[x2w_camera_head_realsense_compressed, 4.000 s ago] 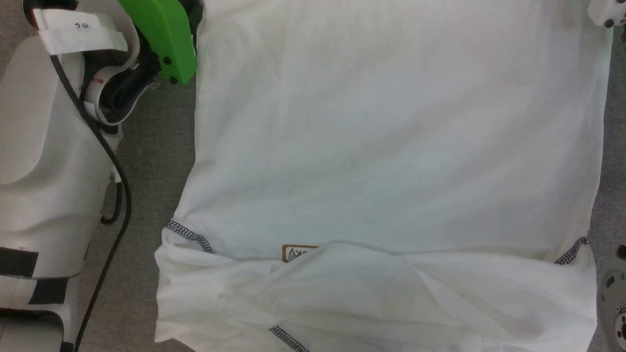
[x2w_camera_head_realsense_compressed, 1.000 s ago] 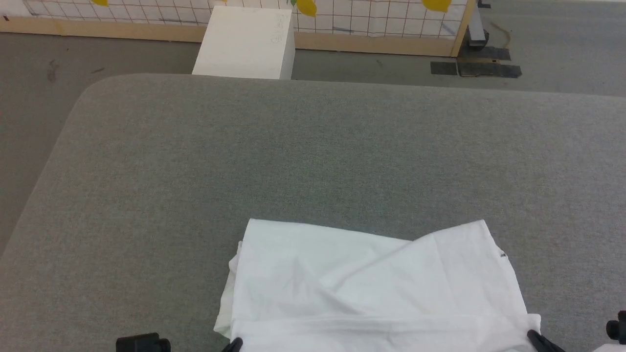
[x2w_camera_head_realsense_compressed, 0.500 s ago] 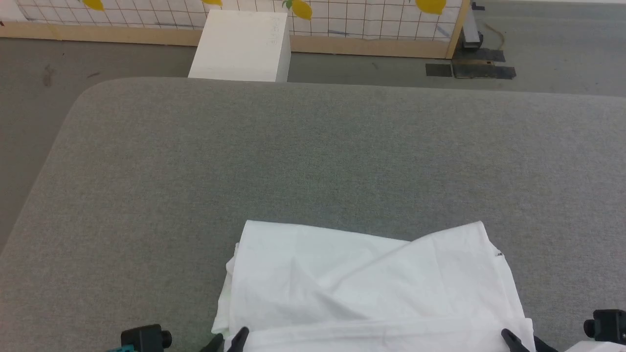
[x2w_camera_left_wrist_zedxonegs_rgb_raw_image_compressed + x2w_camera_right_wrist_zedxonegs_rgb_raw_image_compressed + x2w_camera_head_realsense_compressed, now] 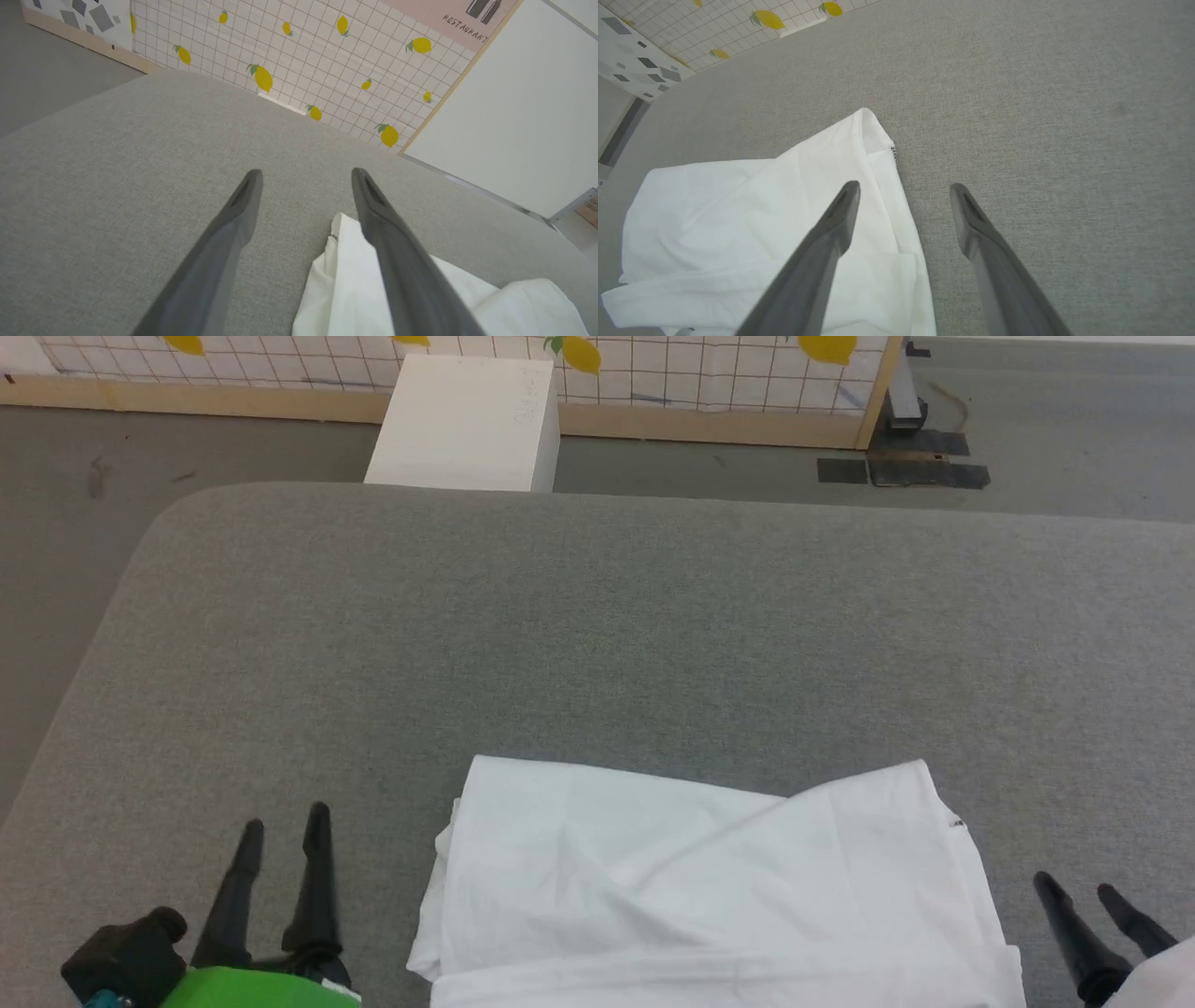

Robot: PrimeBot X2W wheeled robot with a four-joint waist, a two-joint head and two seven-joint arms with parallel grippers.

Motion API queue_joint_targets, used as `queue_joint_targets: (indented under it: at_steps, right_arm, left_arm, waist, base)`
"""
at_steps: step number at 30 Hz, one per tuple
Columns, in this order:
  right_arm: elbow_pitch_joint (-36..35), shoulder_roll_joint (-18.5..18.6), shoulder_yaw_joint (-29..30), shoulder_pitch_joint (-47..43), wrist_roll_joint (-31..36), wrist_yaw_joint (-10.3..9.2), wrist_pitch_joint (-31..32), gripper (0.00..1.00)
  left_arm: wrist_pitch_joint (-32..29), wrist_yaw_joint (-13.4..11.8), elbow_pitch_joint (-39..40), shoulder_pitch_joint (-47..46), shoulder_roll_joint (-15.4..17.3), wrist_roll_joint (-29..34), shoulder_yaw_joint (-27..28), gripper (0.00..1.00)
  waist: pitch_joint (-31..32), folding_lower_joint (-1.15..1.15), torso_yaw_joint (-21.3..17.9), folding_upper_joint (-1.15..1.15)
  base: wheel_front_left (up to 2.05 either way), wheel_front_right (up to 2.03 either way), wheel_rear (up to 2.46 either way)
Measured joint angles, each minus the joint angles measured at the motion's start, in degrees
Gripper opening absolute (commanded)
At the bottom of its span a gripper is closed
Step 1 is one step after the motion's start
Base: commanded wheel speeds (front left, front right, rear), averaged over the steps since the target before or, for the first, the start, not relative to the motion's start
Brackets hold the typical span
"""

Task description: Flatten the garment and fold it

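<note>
The garment (image 4: 709,887) lies folded into a white rectangle at the near middle of the grey table, its far layers overlapping in a diagonal crease. My left gripper (image 4: 285,821) hovers to its left, open and empty, fingers pointing away from me. My right gripper (image 4: 1074,889) stands open just off the garment's right edge. From the left wrist, the garment (image 4: 355,289) shows behind the right finger, the left gripper (image 4: 306,173) over bare table. The right wrist view has the garment (image 4: 761,210) under the left finger, with the right gripper (image 4: 903,186) open above its edge.
The grey padded table (image 4: 597,635) stretches wide beyond the garment, with a rounded far-left corner. A rigid white box (image 4: 467,420) stands on the floor past the far edge, before a lemon-patterned tiled wall panel (image 4: 700,364). Dark tape patches (image 4: 901,471) mark the floor.
The left gripper opened and let go of the garment's near left corner, and both grippers moved outward and up into view. The garment stays folded. The head camera shifted greatly since the oldest frame.
</note>
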State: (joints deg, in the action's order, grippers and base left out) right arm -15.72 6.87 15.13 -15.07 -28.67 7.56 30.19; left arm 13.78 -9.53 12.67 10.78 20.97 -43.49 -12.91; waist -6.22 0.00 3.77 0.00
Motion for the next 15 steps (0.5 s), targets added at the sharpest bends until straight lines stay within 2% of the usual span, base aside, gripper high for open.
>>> queue_joint_targets:
  at_steps: [6, 11, 15]
  right_arm:
    - [3.44, -0.04, 0.14, 3.15, 3.28, 0.00, -0.27, 1.00]
    - [8.29, 0.38, -2.09, 5.54, 3.45, 0.00, 0.66, 1.00]
    - [11.78, 1.05, -3.37, 6.41, 3.41, 0.00, 0.89, 1.00]
  left_arm:
    - [0.78, -2.81, 1.60, -0.16, -3.31, 12.10, 3.58, 1.00]
    - [0.93, -1.65, 0.90, 0.04, -6.33, 17.19, 4.14, 1.00]
    - [0.93, 0.00, 0.09, 0.05, -8.16, 17.91, 4.89, 1.00]
  waist:
    - [-0.60, 0.00, 0.28, 0.00]
    - [-1.53, 0.00, 0.97, 0.00]
    - [-2.01, 0.00, 1.96, 0.00]
  base:
    - [0.00, 0.00, 0.00]
    - [0.00, 0.00, 0.00]
    - [0.00, 0.00, 0.00]
